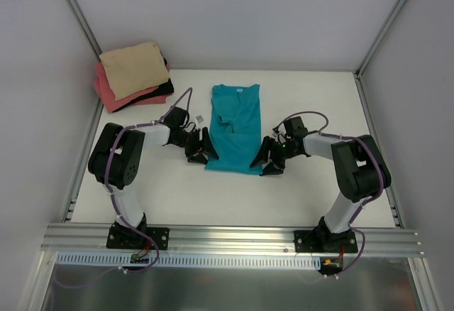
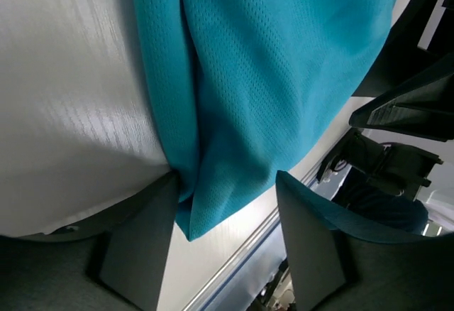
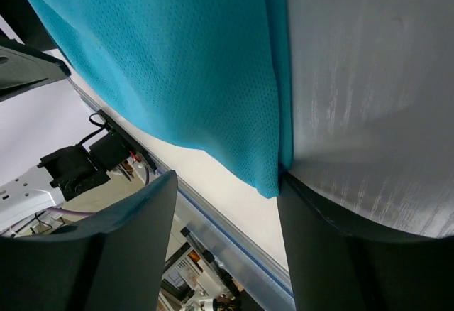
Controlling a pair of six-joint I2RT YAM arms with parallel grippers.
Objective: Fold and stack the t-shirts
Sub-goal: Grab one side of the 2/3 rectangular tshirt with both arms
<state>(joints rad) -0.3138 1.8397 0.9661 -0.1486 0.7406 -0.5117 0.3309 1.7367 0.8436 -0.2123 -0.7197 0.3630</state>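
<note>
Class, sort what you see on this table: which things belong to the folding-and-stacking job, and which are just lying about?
Job:
teal t-shirt
tan t-shirt
coral-pink t-shirt
dark cloth in the pile, kind unclear

Lying about:
small pale tag

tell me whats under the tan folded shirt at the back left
A coral-pink shirt and a black fabric edge show beneath the tan shirt; the rest of both is covered.

Coral-pink t-shirt and a dark garment mostly beneath the tan t-shirt, teal t-shirt's neck label too small for detail
</note>
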